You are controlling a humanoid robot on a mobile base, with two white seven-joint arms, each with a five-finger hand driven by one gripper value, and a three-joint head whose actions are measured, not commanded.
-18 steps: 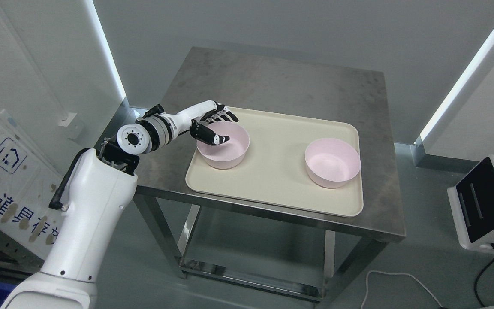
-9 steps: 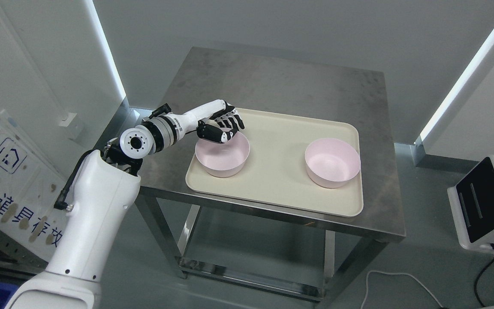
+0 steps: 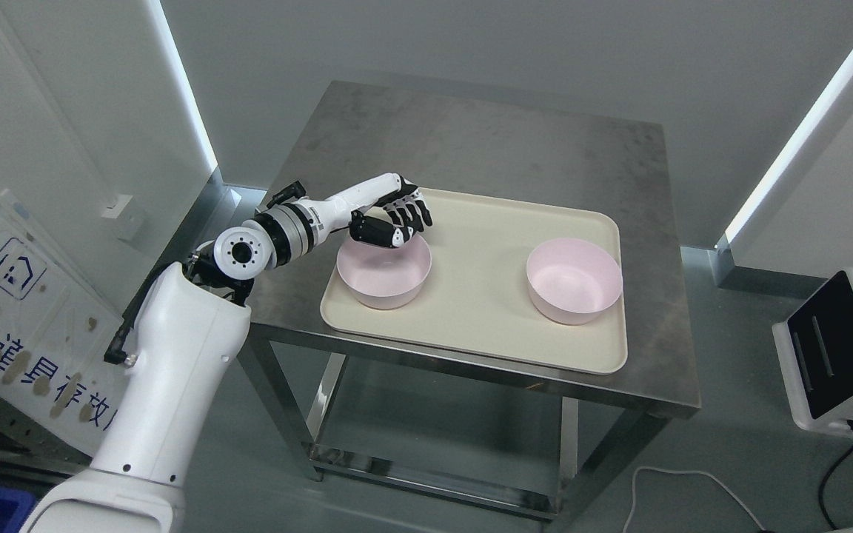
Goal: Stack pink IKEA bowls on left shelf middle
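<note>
Two pink bowls stand upright on a cream tray (image 3: 471, 296) on the steel table. The left bowl (image 3: 384, 274) is near the tray's left end, the right bowl (image 3: 574, 281) near its right end, well apart. My left hand (image 3: 397, 224) hovers just over the far rim of the left bowl. Its black fingers (image 3: 413, 215) are loosely curled beyond the rim, and the thumb points along the rim. Nothing is in the hand, and the bowl rests flat on the tray. My right arm is out of view.
The steel table (image 3: 486, 148) has bare surface behind the tray and an open frame (image 3: 426, 437) underneath. A white device (image 3: 837, 352) with a cable stands on the floor at the right. A signboard (image 3: 19, 311) leans at the left. Part of a metal shelf rack with a blue bin shows at the lower left.
The left hand's thumb was inside the left bowl, fingers outside its rim. The hand has since moved slightly right, and the bowl has settled slightly nearer on the tray.
</note>
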